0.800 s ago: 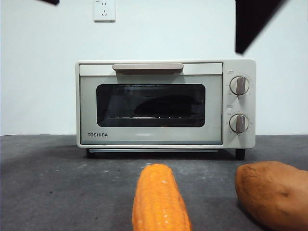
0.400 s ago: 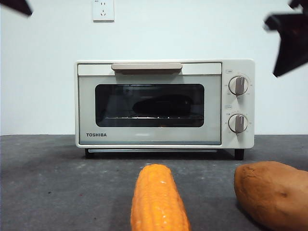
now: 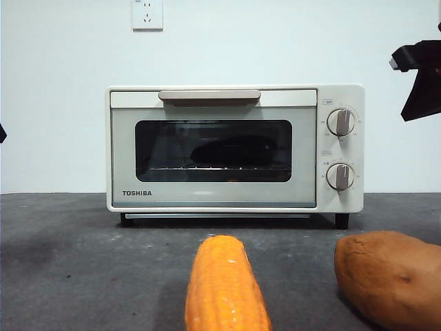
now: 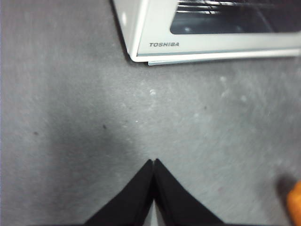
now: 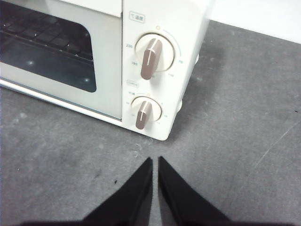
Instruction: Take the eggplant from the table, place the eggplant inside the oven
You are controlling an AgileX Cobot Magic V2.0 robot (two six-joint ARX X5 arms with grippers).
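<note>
- Now the eggplant [image 3: 231, 150] is being held inside the oven [image 3: 234, 148], lying lengthwise on the wire rack [image 3: 207, 167] as a dark shape behind the shut glass door
- The door handle [image 3: 210, 96] is being left free, and two knobs [image 3: 341, 122] are being shown on the panel at the oven's right end
- Bare table [image 4: 70, 117] is being left open in front of the oven and off both its ends
- The left gripper [image 4: 154, 162] is being kept over bare table near the oven's corner by the TOSHIBA mark, jaws pressed together on nothing
- The right gripper [image 5: 154, 161] is being kept in front of the knob end, jaws nearly touching and empty
- A corn cob [image 3: 224, 286] and a sweet potato [image 3: 389, 279] are being left apart near the front edge of the front view, well clear of the door
</note>
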